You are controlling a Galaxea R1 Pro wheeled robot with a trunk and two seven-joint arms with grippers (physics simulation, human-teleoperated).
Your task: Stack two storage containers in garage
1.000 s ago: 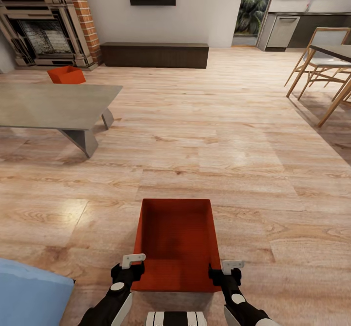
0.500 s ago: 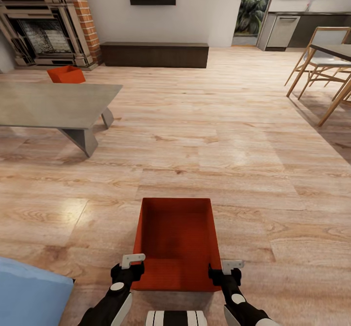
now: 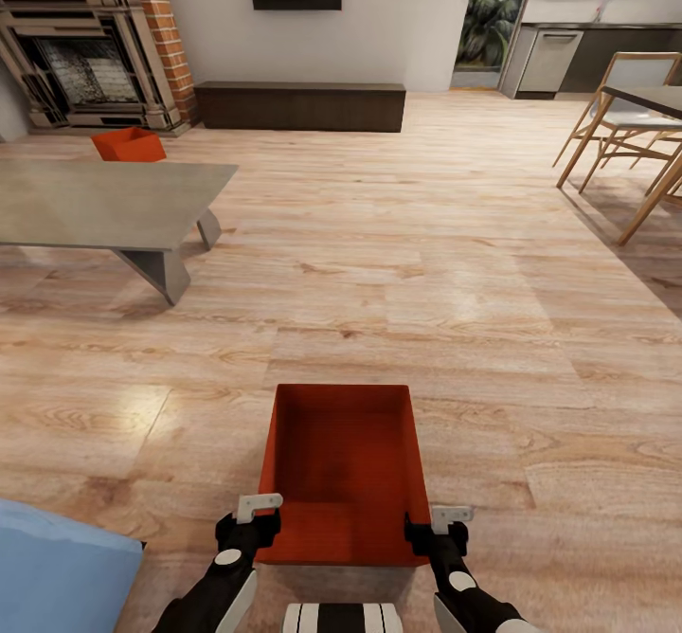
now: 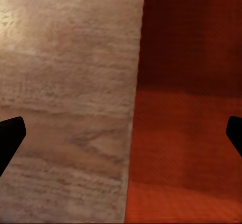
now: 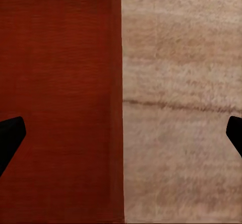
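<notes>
Nothing is moving much since a second ago: the near container's far rim is sitting a hair higher in the head view, and both grippers are staying at its near corners; the room is unchanged.

Left gripper (image 3: 248, 519) is straddling the left wall of the near storage container (image 3: 343, 467) at its near corner; jaws are spread wide in the left wrist view, one dark fingertip (image 4: 10, 138) over the wood floor, the other over the red interior, wall edge running between them. Not clamped. Right gripper (image 3: 438, 529) is mirroring it on the right wall: fingertips (image 5: 10, 141) wide apart, one inside the bin, one outside, not gripping.

The container is showing as a red-orange open-top rectangular bin, smooth walls flaring slightly upward, darker floor inside, sitting on the light wood-plank floor (image 3: 474, 311) directly in front of the robot. Its near wall is partly hidden by the grippers; whether the fingers are actually touching the walls is hard to tell.

The second storage container (image 3: 128, 145) is sitting well apart, behind the low grey table (image 3: 104, 202), which is cutting off its lower part, near the brick fireplace (image 3: 90, 45). A dark bench (image 3: 299, 106) is running along the far wall. Wooden chairs (image 3: 616, 121) are cut off at the right edge; a blue object (image 3: 57, 576) is cut off at the lower left, unidentifiable.
</notes>
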